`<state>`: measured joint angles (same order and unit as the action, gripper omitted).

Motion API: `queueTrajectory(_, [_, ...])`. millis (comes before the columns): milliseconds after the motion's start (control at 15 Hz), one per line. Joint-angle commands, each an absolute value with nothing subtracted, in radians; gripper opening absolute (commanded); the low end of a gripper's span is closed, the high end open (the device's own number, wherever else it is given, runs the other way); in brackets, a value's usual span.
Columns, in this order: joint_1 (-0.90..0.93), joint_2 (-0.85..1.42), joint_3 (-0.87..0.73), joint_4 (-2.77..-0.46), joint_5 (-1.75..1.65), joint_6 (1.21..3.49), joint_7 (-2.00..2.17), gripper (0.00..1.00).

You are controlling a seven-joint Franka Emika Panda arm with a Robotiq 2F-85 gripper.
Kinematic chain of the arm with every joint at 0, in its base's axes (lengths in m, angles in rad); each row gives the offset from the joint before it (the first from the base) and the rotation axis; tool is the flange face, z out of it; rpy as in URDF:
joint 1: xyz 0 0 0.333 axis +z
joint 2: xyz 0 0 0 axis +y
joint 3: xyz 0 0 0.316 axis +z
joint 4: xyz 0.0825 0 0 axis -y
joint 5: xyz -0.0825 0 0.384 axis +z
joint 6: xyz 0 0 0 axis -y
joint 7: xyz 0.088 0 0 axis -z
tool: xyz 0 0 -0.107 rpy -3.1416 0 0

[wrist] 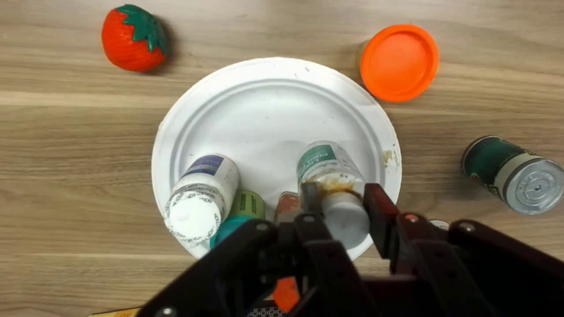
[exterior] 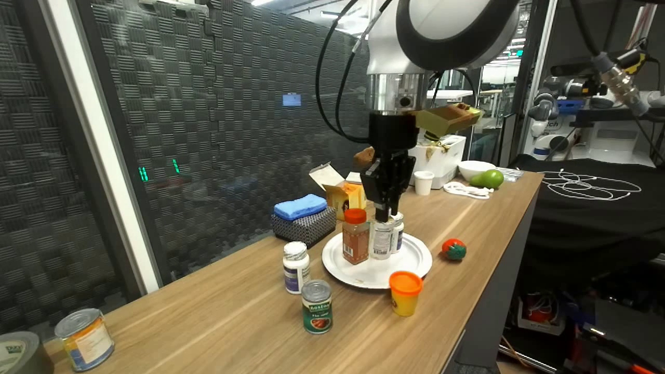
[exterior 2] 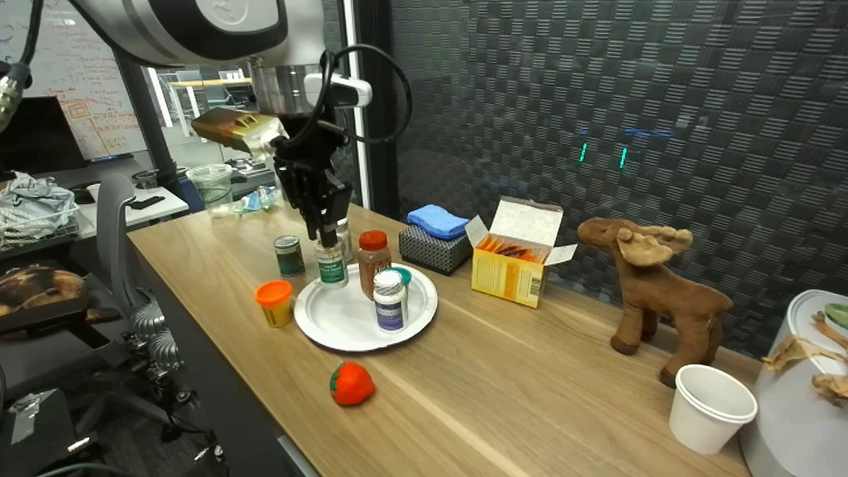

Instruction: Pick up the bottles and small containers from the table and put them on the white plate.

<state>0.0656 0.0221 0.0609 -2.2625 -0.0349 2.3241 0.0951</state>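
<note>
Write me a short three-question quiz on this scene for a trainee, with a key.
1. Multiple choice: what colour is the cap of the spice jar standing on the white plate: A white, B red, C teal?
2. True or false: both purple-labelled white bottles stand on the plate.
3. Short answer: in the wrist view, which bottle's top sits between the fingers?

Key
1. B.
2. False: one purple-labelled white bottle stands on the table.
3. The green-labelled bottle.
</note>
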Motion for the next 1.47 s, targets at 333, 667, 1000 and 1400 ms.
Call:
queueTrajectory(333, [0.084, 0.145, 0.073, -2.127, 0.015, 2.310, 0.157, 0.08])
queueTrajectory(667, [0.094, 0.188, 0.079, -2.093, 0.005, 2.313, 0.175, 0.08])
queueTrajectory(1000, [0.116, 0.208, 0.073, -2.101, -0.054, 2.328, 0.180, 0.08])
queueTrajectory(1400, [0.116, 0.208, 0.066, -2.105, -0.093, 2.357, 0.184, 0.08])
